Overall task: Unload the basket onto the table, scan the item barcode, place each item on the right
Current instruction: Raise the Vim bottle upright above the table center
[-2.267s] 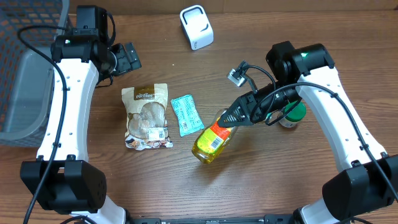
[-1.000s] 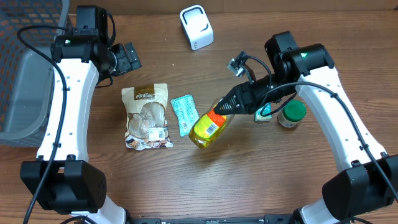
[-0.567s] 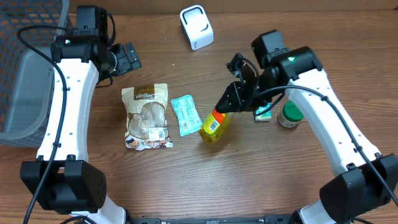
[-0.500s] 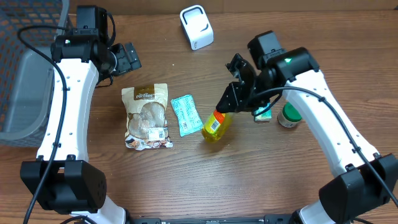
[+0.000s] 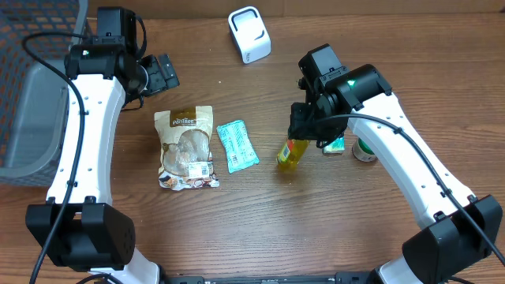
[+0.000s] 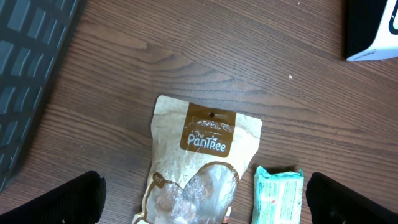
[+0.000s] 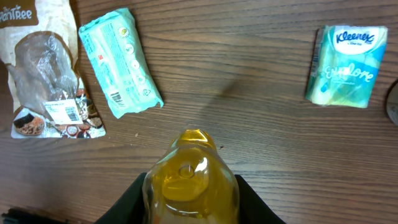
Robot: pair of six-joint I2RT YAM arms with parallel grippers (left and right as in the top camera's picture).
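The right gripper (image 5: pixel 304 130) is closed around a yellow bottle (image 5: pixel 289 152) and holds it by its top end. From above, the bottle sits well to the right of the brown snack bag (image 5: pixel 187 147), past the teal wipes pack (image 5: pixel 237 145) that lies just beside the bag. The pictures do not show whether the bottle touches the table (image 5: pixel 237 229). In the right wrist view the two black fingers (image 7: pixel 134 199) squeeze the bottle (image 7: pixel 189 180) from both sides, and the snack bag (image 7: pixel 43 68) and the wipes pack (image 7: pixel 119 62) lie flat farther off. A blue tissue pack (image 7: pixel 347 65) lies on the far side of the bottle from the snack bag, and a jar with a green lid (image 5: pixel 364 147) stands farther out the same way. The left gripper (image 5: pixel 164 72) hangs above the top edge of the snack bag with its jaws wide open and nothing in them. The white scanner (image 5: pixel 249 34) stands up and to the right of the snack bag, near the table's far edge. A grey basket (image 5: pixel 31 102) sits on the other side of the snack bag.
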